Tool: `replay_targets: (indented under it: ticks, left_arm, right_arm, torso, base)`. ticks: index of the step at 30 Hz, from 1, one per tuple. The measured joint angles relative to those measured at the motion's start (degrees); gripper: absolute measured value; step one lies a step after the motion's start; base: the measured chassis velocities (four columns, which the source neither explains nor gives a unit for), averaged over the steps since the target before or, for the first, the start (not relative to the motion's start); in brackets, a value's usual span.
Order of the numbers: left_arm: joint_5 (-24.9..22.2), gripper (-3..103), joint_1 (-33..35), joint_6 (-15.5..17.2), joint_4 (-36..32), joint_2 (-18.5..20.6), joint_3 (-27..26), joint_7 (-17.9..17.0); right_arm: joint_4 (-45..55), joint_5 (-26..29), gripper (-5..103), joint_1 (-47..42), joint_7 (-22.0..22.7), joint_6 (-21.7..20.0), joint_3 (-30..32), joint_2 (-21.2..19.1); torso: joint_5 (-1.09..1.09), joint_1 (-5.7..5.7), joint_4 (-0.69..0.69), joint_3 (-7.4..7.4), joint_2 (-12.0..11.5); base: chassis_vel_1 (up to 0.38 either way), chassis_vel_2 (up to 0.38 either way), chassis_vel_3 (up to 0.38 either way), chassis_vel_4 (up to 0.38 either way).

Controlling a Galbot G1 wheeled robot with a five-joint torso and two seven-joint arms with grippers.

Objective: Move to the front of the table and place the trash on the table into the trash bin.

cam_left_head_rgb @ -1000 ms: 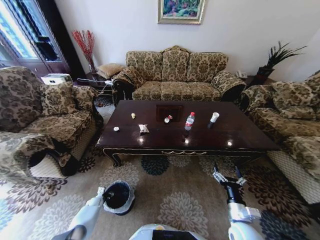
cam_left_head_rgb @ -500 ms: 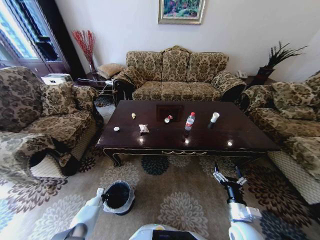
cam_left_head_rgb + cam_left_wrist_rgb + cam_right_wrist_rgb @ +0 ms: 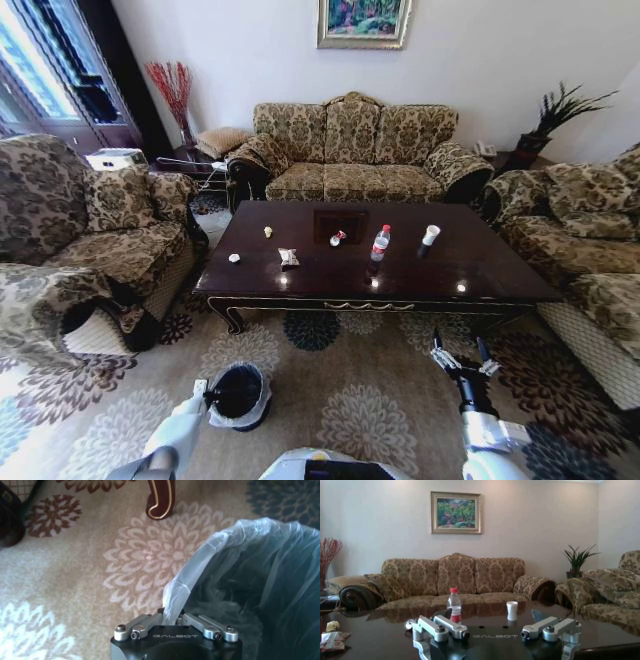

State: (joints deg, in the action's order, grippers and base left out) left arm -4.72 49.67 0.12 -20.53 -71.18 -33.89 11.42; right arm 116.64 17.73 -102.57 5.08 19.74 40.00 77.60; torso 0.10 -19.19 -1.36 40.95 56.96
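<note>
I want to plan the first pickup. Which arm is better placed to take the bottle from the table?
Probably right: the right claw is open, empty and facing the table with the bottle. The left claw is shut on the trash bin liner.

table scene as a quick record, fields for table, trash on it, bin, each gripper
table: dark glossy coffee table, ahead of the robot
trash on table: red-capped bottle, white cup, snack wrapper, red-white wrapper, white scrap, yellowish scrap
trash bin: black bin with white liner, on the carpet at the robot's left, short of the table
left gripper: shut on the liner at the bin's rim
right gripper: open, empty, at about tabletop height, pointing at the table
</note>
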Motion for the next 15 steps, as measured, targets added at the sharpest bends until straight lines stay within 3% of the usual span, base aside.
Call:
replay_targets:
  ticks: [7,9,11,15]
  left_arm:
    - [-9.67,2,5.47,-2.83,-6.65,1.14,1.11,-0.23]
    - [-10.38,0,6.2,-3.13,-7.27,1.45,1.08,-0.33]
    - [-11.14,0,6.99,-3.93,-7.91,1.93,0.86,0.04]
    - [-11.77,0,8.03,-4.98,-8.12,2.09,0.56,0.8]
  right_arm:
    - [0.17,0.49,100,1.06,0.15,-0.51,-0.85,-0.07]
    - [0.17,0.49,100,1.14,0.16,-0.55,-0.96,-0.07]
    - [0.33,0.46,100,1.19,0.17,-0.61,-1.2,0.01]
    - [0.67,0.06,100,0.94,0.17,-0.66,-1.48,0.19]
  torso:
    - [-0.27,-0.03,0.07,0.03,0.0]
    - [-0.27,-0.03,0.07,0.03,-0.01]
    - [-0.09,-0.03,0.07,0.02,0.0]
    - [-0.18,-0.03,0.02,0.03,0.01]
  base:
    - [0.0,0.0,0.0,0.0]
    - [0.0,0.0,0.0,0.0]
    - [0.0,0.0,0.0,0.0]
    - [0.0,0.0,0.0,0.0]
